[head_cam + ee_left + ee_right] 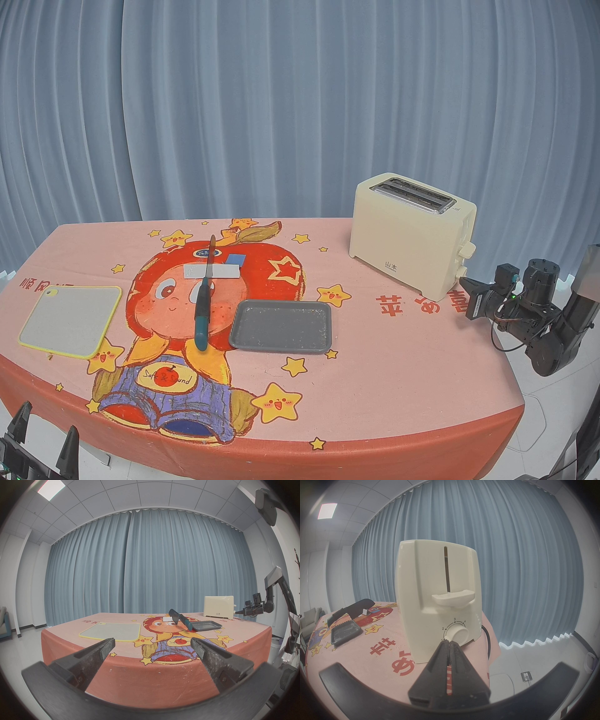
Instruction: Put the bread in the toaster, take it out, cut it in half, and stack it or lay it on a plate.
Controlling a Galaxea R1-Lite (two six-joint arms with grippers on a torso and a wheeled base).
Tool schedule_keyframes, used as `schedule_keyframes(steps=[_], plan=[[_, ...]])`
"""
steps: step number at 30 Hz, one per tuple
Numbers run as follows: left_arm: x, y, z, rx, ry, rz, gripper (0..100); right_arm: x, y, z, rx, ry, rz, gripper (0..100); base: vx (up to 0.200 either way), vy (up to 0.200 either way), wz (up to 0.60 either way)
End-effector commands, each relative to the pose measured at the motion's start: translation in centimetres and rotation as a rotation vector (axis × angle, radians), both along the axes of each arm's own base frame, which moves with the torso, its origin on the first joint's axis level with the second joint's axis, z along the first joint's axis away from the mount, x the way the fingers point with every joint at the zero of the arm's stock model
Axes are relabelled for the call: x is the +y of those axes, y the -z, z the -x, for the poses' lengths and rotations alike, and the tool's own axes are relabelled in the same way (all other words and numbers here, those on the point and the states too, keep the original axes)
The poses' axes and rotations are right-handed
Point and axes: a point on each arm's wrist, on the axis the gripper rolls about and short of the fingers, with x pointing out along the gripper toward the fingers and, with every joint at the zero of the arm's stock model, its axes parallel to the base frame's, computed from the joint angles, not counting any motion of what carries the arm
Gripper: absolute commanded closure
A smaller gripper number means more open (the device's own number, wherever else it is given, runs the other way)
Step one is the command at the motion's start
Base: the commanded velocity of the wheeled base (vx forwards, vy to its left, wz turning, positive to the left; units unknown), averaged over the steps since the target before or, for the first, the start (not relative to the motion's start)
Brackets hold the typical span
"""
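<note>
Toaster slots' depths are hidden (left gripper cropped by head view's edge).

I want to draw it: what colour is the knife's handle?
The knife handle is teal, best seen in the head view.

A pink tablecloth printed with a cartoon child and yellow stars spreads ahead of my left gripper and beside my right gripper. Far beyond the left one lies a white strip, with a small blue tag just past it. A blue-grey curtain hangs behind, and a ceiling light glows overhead.
</note>
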Motion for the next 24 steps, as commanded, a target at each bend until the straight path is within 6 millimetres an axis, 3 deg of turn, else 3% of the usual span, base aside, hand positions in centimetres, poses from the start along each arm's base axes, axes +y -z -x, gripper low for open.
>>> schedule_keyframes(steps=[1, 13, 24], plan=[[0.0, 0.5, -0.1, 0.018, 0.000, 0.000, 0, 0.0, 0.1, 0.0, 0.004, -0.001, 0.000, 100, 0.000, 0.000, 0.00], [0.0, 0.5, -0.1, 0.016, 0.000, 0.000, 0, 0.1, 0.3, 0.0, 0.009, -0.003, 0.005, 100, 0.000, 0.000, 0.00], [0.0, 0.5, -0.1, 0.019, 0.000, 0.000, 0, 0.2, -1.6, 0.5, -0.047, -0.010, -0.007, 100, 0.000, 0.000, 0.00]])
